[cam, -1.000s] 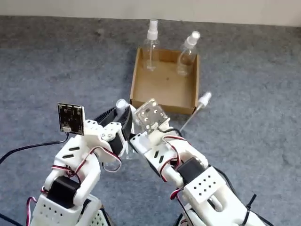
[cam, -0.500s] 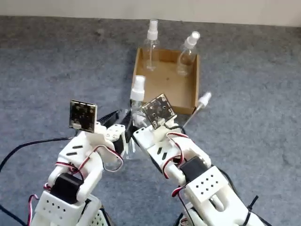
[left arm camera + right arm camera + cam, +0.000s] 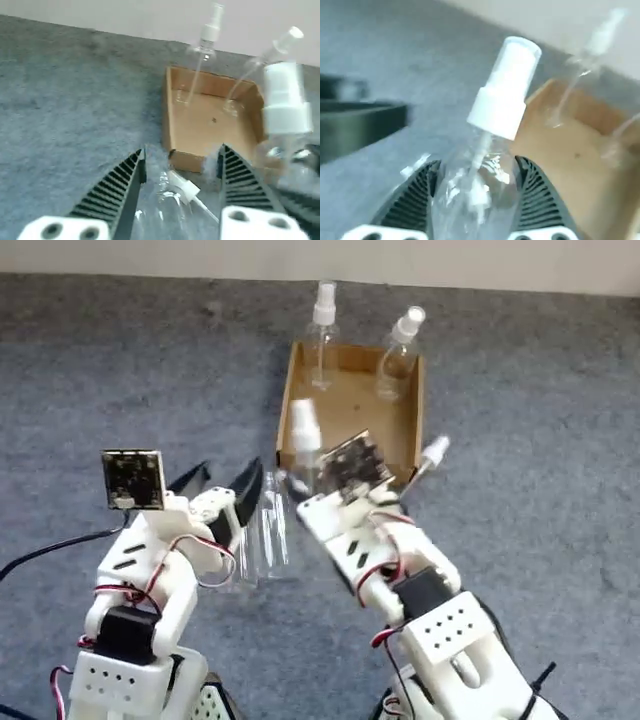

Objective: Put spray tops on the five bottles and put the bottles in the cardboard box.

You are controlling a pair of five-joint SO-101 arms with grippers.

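Fingers (image 3: 415,197) of the right gripper (image 3: 476,172) clamp a capped bottle (image 3: 500,100) upright at the near edge of the cardboard box (image 3: 418,410), apparently to set it beside the two bottles (image 3: 320,340) standing inside, while the left gripper (image 3: 181,152) gapes empty above clear bottles (image 3: 265,530).

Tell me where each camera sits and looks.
High view: overhead, looking down on left arm, right arm and the brown cardboard box.
Left wrist view: on the left arm, past its open left hand toward the box.
Right wrist view: on the right arm; right hand grips a clear spray-topped plastic bottle.
All show the box.
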